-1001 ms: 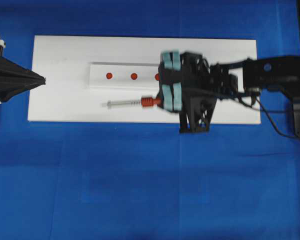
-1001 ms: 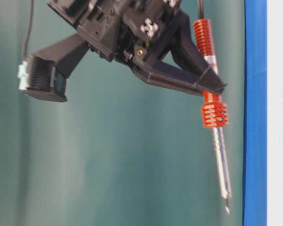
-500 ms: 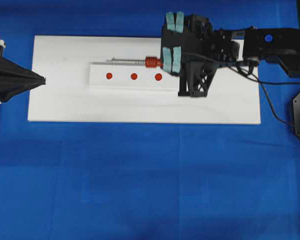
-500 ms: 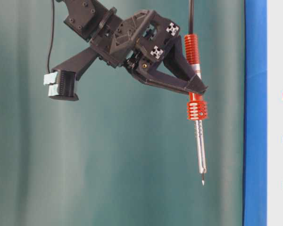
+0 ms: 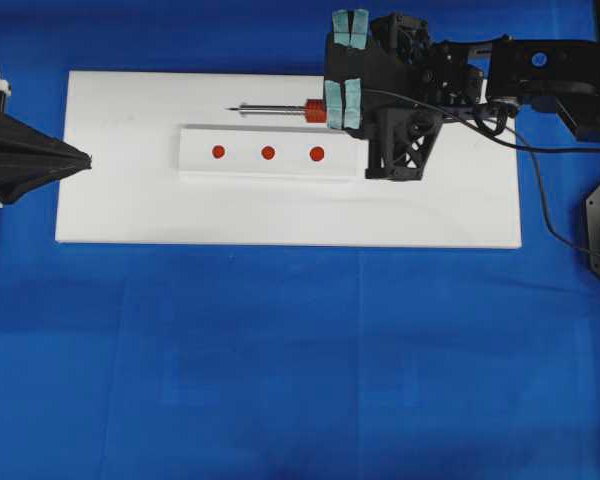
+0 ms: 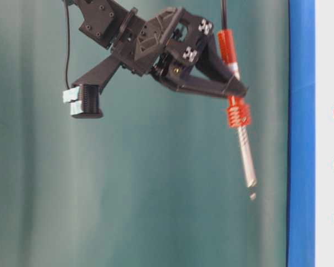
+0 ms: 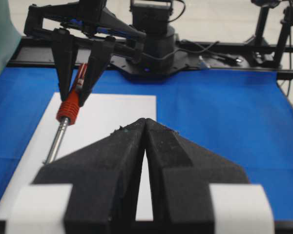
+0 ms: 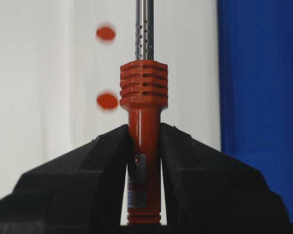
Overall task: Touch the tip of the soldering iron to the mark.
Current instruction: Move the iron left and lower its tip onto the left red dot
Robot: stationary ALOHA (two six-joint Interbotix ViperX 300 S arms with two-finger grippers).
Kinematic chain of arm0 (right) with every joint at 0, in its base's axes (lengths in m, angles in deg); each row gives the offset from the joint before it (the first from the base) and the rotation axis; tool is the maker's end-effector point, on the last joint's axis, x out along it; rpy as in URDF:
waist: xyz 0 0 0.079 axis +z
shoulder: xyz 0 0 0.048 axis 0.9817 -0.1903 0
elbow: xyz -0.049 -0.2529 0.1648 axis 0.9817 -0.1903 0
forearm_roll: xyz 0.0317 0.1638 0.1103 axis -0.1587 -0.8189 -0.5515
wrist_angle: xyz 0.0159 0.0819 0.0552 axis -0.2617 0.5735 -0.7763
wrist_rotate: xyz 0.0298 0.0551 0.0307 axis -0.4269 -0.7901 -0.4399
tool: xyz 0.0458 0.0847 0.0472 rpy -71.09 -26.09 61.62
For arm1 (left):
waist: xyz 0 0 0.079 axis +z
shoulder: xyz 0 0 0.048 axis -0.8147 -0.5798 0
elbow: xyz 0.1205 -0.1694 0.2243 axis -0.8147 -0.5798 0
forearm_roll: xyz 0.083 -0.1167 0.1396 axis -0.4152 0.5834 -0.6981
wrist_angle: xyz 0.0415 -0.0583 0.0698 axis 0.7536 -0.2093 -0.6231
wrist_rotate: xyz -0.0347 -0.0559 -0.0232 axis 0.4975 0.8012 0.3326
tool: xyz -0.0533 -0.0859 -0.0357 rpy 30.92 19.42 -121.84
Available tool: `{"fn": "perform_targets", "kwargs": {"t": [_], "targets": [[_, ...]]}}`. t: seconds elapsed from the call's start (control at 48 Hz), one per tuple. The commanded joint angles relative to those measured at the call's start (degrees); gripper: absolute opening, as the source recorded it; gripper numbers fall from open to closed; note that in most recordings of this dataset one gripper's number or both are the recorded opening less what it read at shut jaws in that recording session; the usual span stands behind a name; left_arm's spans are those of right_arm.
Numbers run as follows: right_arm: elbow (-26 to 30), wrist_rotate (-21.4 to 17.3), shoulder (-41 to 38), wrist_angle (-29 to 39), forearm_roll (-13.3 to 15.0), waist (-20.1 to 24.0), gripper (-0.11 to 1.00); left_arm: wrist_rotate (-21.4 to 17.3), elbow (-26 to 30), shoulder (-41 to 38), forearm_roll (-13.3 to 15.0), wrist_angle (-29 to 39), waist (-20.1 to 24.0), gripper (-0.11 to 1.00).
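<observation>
The soldering iron (image 5: 275, 109) has a red-orange handle and a thin silver shaft. My right gripper (image 5: 328, 112) is shut on the handle just behind the ribbed collar (image 8: 143, 92). The iron hangs in the air above the white board (image 5: 130, 220), its tip pointing left, just beyond the far side of a raised white strip (image 5: 200, 165). Three red marks (image 5: 268, 153) sit in a row on that strip; the tip touches none of them. In the table-level view the iron (image 6: 246, 161) tilts, clear of the surface. My left gripper (image 5: 85, 158) rests shut and empty at the board's left edge.
The iron's black cord (image 5: 540, 200) trails off the board's right end toward the right arm (image 5: 550, 70). Blue cloth (image 5: 300, 380) surrounds the board. In the left wrist view the right arm's base (image 7: 151, 44) stands at the far end.
My right gripper carried the iron from the near side of the strip across the marks to its far side. The iron tilted slightly. The left gripper has not moved.
</observation>
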Motion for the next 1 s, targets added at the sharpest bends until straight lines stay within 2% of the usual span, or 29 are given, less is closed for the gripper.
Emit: {"fn": "perform_targets", "kwargs": {"t": [0.0,0.25,0.98], "targets": [[2.02,0.18,0.62,3.69,-0.09,0.26,0.06,-0.09,0.70,-0.44,0.00,-0.35,0.09,0.02],[2.64,0.18,0.53,10.37,-0.09,0.26,0.06,-0.26,0.70,-0.44,0.00,-0.44,0.09,0.02],[4.39,0.18,-0.70,10.02,-0.70,0.70,0.06,-0.18,0.70,-0.44,0.00,-0.44,0.09,0.02]]}}
